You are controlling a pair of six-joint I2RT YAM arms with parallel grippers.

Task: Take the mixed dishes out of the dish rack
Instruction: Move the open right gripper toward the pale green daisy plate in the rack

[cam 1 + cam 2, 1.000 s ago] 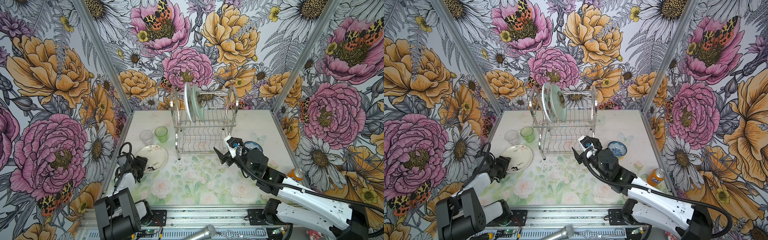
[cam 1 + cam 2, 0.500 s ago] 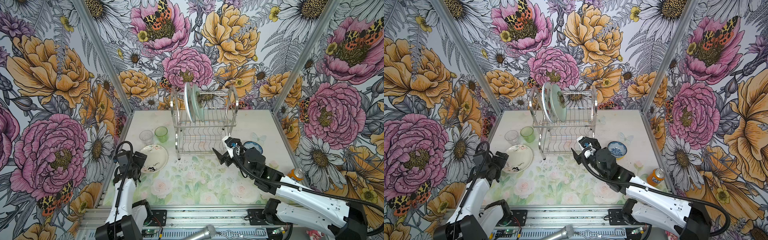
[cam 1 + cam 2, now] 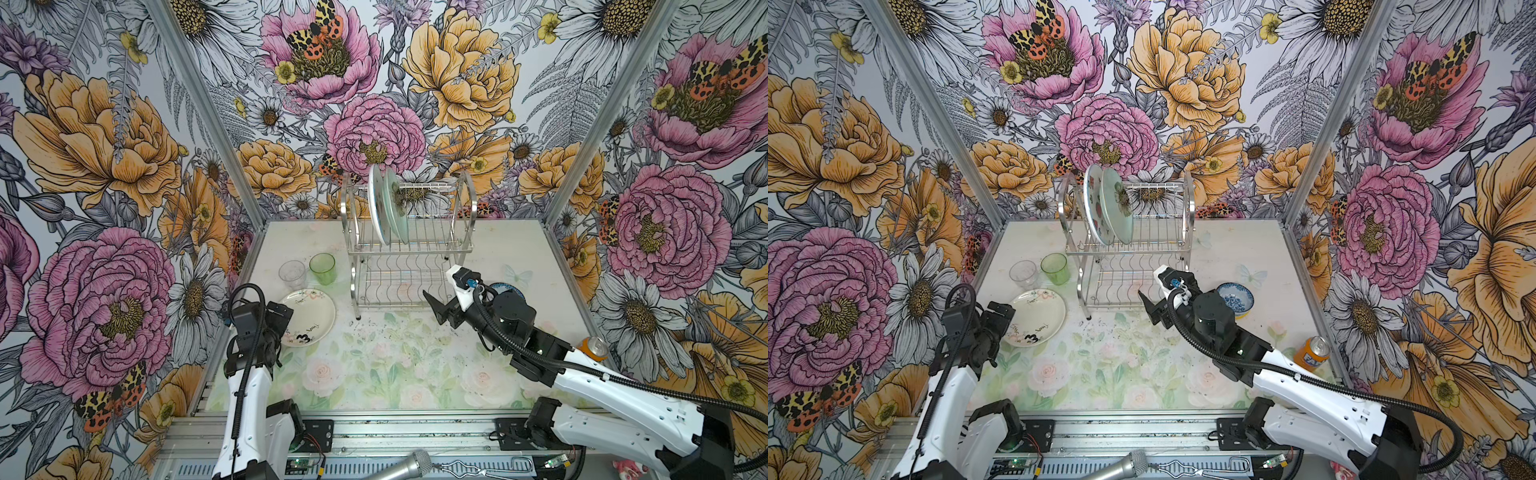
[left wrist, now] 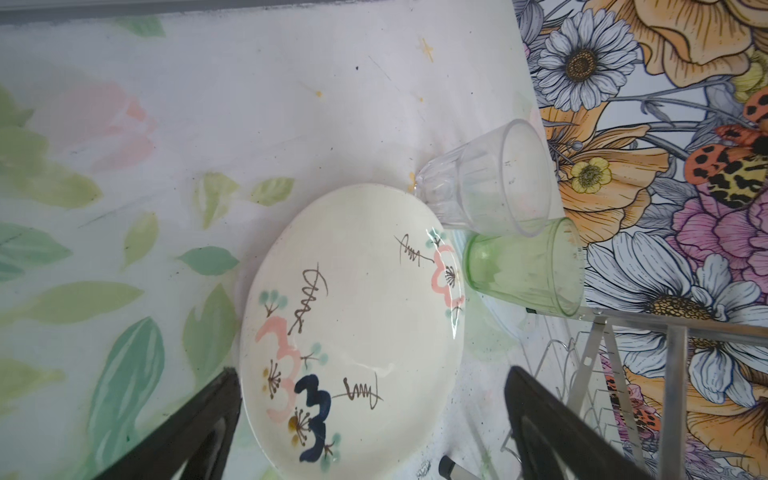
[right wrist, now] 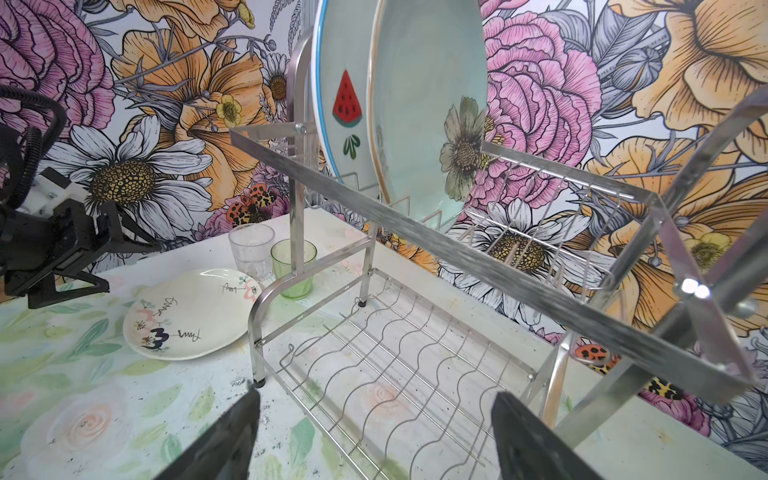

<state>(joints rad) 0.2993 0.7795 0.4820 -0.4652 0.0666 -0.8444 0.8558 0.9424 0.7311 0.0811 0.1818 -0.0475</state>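
The dish rack (image 3: 409,249) (image 3: 1129,249) stands at the back middle of the table. Its upper tier holds the watermelon-print plate (image 5: 343,104) and the pale green plate (image 5: 428,108) on edge; its lower tier is bare. Left of it, the cream plate (image 3: 309,318) (image 4: 353,324) lies flat, with the clear glass (image 3: 292,274) and the green tumbler (image 3: 323,268) upright behind it. A blue-and-white bowl (image 3: 1235,297) sits right of the rack. My left gripper (image 3: 282,332) (image 4: 372,372) hangs open over the cream plate's near edge. My right gripper (image 3: 440,307) (image 5: 376,399) is open and empty, facing the lower tier.
An orange soda can (image 3: 1312,353) stands by the right wall. A microphone (image 3: 399,467) and a wire tool lie on the front rail. Floral walls close in the table on three sides. The rack's thin legs (image 5: 257,374) stand close to the cream plate.
My left arm has risen from low beside the cream plate, and its jaws have spread wider. The plate stays flat on the table. My right gripper has barely moved.
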